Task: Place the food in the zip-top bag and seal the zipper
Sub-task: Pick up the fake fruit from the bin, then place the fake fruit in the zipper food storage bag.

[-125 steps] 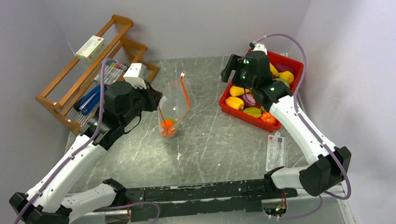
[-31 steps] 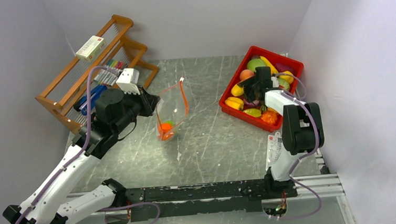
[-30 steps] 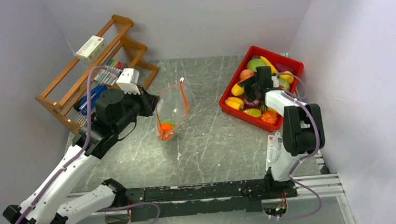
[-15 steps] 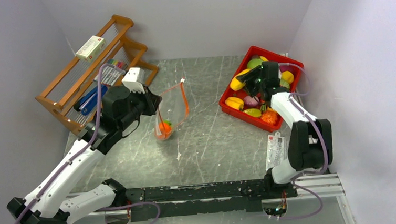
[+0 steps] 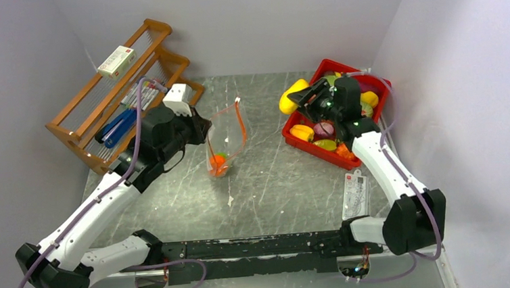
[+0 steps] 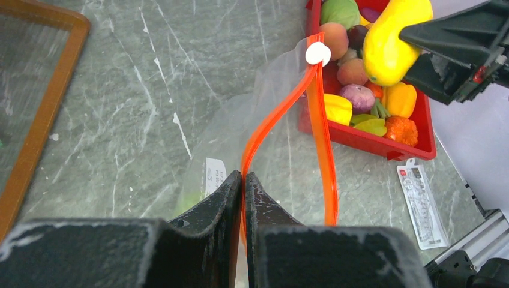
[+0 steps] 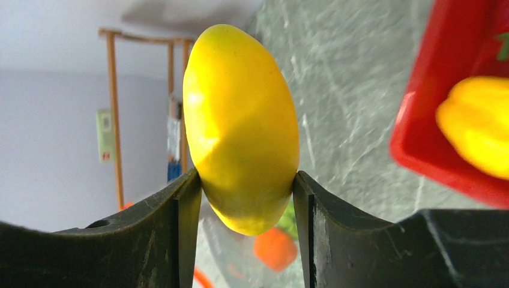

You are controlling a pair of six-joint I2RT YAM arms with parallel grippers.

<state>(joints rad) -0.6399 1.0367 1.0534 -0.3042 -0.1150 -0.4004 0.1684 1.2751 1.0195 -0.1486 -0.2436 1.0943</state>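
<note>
The right gripper (image 5: 298,99) is clamped on a yellow toy fruit (image 5: 288,94), one finger on each side of its lower half, and the fruit's rounded end sticks out past the fingertips. It is held in the air at the left edge of the red tray (image 5: 359,70), which sits at the far right of the table (image 5: 275,183) and holds the rest of the food. The fruit is to the right of the zip-top bag (image 5: 225,139) and clear of it.

The left gripper (image 6: 243,180) is pinched tight on the zipper (image 6: 318,132) partway along the left side of the bag's mouth. The bag hangs from it at mid-table with the two orange-red strips spread apart, so the mouth gapes toward the tray. An orange toy (image 5: 217,160) and something green lie at the bottom of the bag, below the left gripper.
</note>
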